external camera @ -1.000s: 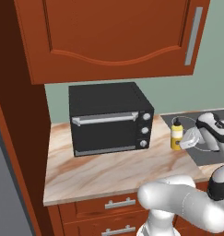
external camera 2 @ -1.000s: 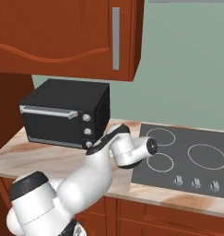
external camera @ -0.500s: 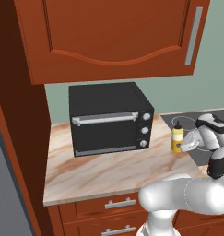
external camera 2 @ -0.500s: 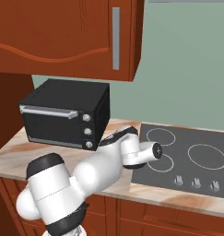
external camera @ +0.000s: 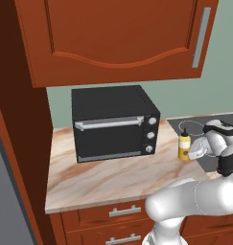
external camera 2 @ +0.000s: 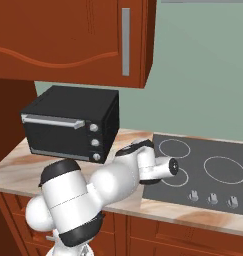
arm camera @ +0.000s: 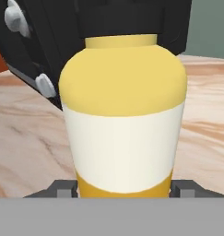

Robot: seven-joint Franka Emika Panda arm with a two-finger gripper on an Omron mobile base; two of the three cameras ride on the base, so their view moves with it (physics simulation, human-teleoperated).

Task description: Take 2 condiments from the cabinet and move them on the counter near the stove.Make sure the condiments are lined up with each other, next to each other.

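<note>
Since a second ago the arm (external camera 2: 108, 185) has sunk and folded lower, and the bottle (arm camera: 122, 115) has come down with it, now sitting lower against the backdrop in the left base view.

Hand (arm camera: 122, 188): pinching the bottle low on its body, one finger tip on each side and both touching it. No gap is visible between tips and bottle.

Bottle: upright, yellow with a white band, nozzle up. It is at the desk (external camera: 103, 177), between the oven (external camera: 113, 124) and the stove (external camera 2: 203, 170), just beside the stove's near left edge. Whether its base rests on the desk or hangs just above it, I cannot tell.

Finding: the drop reads as a set-down in progress. In my judgement the first condiment is at or very near its place, and the grip has not yet been let go. Letting go cleanly without tipping the tall bottle is the point to watch.

Count, near to far:
- bottles at the desk: one;
- condiments required by the task: two, so in my judgement one more fetch is due, and it must be lined up beside this one;
- ovens: one, black, door closed, just left of the bottle;
- stoves: one, dark, with white rings;
- cabinets (external camera: 118, 38) above: one door, closed, with one silver handle (external camera: 200, 37).
</note>
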